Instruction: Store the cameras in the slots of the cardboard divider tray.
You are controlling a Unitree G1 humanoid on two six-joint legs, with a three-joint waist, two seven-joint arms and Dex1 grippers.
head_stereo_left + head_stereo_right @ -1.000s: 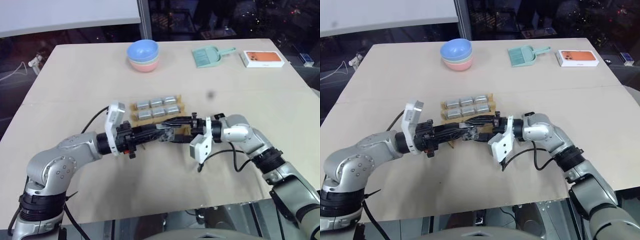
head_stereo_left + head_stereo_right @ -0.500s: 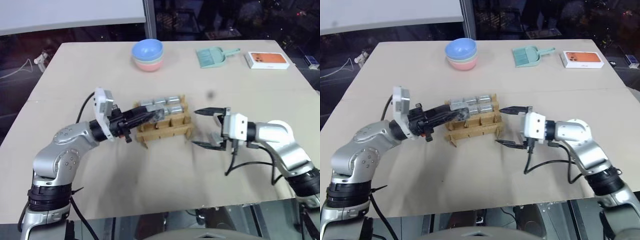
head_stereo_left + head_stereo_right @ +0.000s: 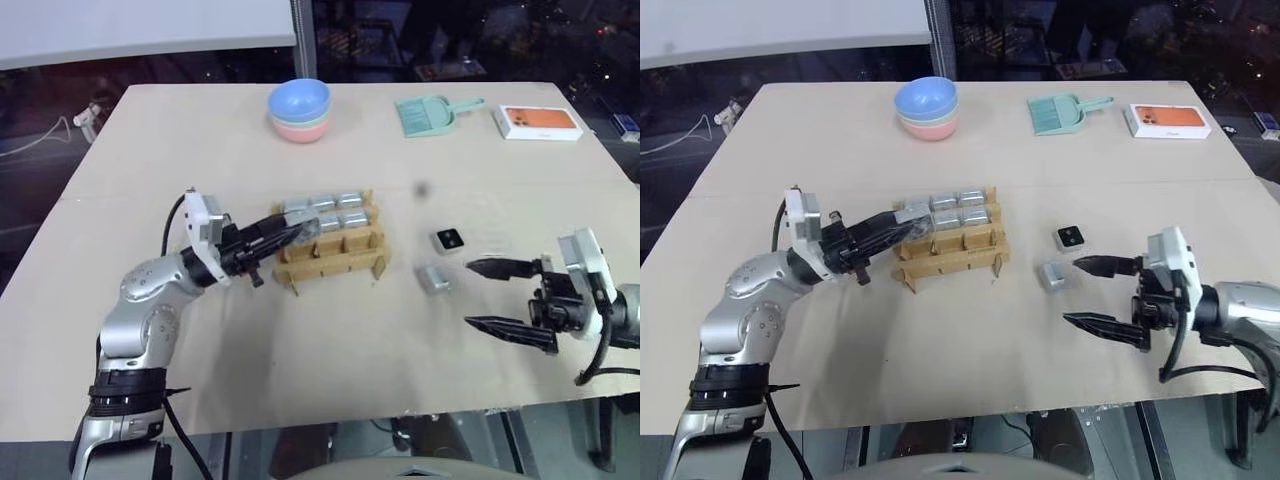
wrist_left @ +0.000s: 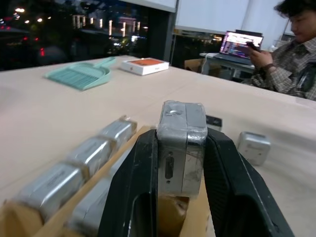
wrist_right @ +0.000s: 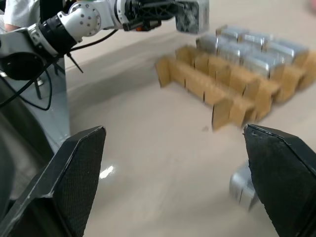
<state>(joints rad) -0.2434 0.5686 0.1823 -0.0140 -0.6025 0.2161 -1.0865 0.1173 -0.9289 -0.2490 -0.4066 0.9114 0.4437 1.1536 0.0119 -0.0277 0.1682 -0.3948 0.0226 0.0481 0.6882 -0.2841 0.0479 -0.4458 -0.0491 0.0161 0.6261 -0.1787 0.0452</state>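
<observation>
The brown cardboard tray [image 3: 332,250] sits mid-table with six silver cameras [image 3: 322,211] in its far rows. Beyond it sit stacked bowls [image 3: 299,110], a green dustpan [image 3: 427,114] and an orange box [image 3: 541,121]. Two more cameras [image 3: 449,240] lie right of the tray. The left gripper [image 4: 181,148] pinches another camera [image 4: 180,143] over the tray; the right gripper [image 3: 505,298] is spread wide.

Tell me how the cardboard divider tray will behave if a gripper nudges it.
The cardboard divider tray looks thin and light, so it would probably slide across the table. Its interlocking strips may flex or skew. The cameras filling its back rows likely steady that side.
</observation>
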